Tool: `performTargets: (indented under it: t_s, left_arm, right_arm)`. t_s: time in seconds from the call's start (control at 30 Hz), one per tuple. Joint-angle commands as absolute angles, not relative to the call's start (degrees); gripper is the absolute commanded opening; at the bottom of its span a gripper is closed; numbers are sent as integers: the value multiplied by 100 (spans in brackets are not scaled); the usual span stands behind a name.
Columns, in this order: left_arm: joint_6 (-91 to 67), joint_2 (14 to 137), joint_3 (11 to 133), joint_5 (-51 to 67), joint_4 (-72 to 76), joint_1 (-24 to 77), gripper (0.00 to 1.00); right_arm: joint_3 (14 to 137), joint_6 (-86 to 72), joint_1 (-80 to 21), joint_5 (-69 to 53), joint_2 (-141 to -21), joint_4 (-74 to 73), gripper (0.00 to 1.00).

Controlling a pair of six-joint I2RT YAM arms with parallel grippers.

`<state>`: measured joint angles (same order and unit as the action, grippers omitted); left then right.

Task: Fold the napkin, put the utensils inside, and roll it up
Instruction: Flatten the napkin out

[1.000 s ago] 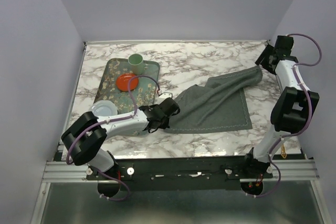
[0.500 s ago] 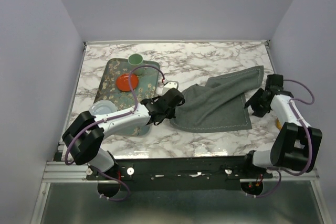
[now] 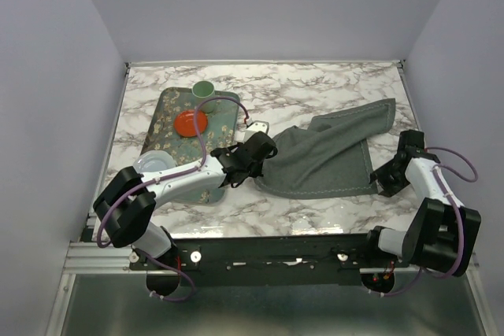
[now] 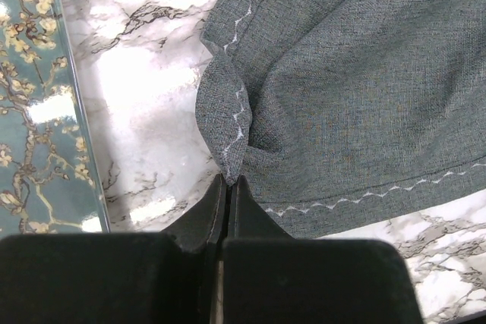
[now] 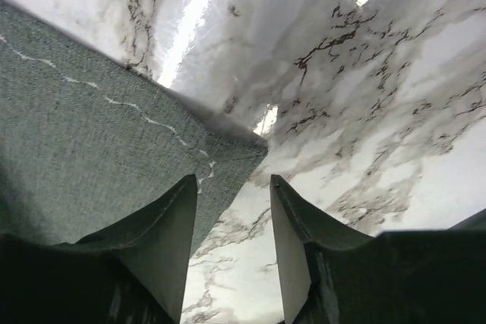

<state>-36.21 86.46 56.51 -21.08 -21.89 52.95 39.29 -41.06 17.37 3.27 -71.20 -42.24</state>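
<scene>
White marble counter with dark veins, beneath everything. On its right half, the napkin: dark grey, rumpled and partly doubled over, one corner stretched toward the far right edge, a pale zigzag-stitched hem along the near side. On the left half, a green floral tray, long side running away from the arms, right rim near the cloth's left end with a strip of bare marble between.

Left hand at the napkin's left end, pressed together and clamped on a raised pinch of hemmed cloth. Right hand low over the napkin's near right corner, standing apart, one finger above the cloth and the other above bare marble, the corner itself just ahead of the gap and not gripped.

At the tray's near end, a white bowl, partly behind the left arm; on the tray or beside it, impossible to tell. On the tray, a red saucer around the middle. At the tray's far end, a pale green cup, upright.
</scene>
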Motion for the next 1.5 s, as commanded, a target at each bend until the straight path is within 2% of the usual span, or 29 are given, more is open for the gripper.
performTargets:
  t_s: [0.0,0.13,0.3,0.4,0.53,0.63,0.73,0.77,0.93,1.1,1.3,1.33,1.47]
  left_arm:
    - [-3551,8481,5695,-2320,-2022,5273,0]
    - [-3533,8516,5695,-2285,-2021,5247,0]
    - [-3542,8560,5748,-2189,-2012,5238,0]
    - [-3542,8552,5783,-2215,-2056,5238,0]
    - [-3542,8482,5792,-2154,-2083,5212,0]
    - [-3595,8412,5783,-1996,-2092,5116,0]
    - [-3612,8359,5792,-1934,-2083,5019,0]
    - [-3612,8324,5809,-1916,-2092,5001,0]
    - [-3437,8183,6239,-1942,-2267,4931,0]
    - [-3033,8007,7528,-2196,-2671,4808,0]
    - [-2498,7673,8944,-2303,-2664,4764,0]
    - [-2366,7621,9078,-2137,-2515,4764,0]
    - [-1777,7086,9378,-1627,-1900,4764,0]
  right_arm:
    - [3893,-4105,1784,730,-7294,-4202,54]
    - [4017,-3947,1784,283,-7883,-3903,56]
    - [3744,-3999,1767,132,-7954,-3613,58]
    - [3639,-4139,1767,298,-7963,-3542,56]
    - [3560,-4201,1767,343,-7867,-3139,43]
    - [3420,-4079,1767,194,-7543,-2770,19]
    - [3436,-3833,1767,185,-7104,-2611,3]
    - [3463,-3710,1767,193,-6988,-2584,1]
    - [3857,-3217,1767,45,-6040,-2715,1]
    - [4970,-2997,1767,-386,-4732,-2760,1]
    - [7063,-2629,1767,-27,-4123,-3155,1]
    - [7702,-2471,1767,113,-4035,-3251,1]
    - [8996,-2180,1767,360,-3833,-3428,1]
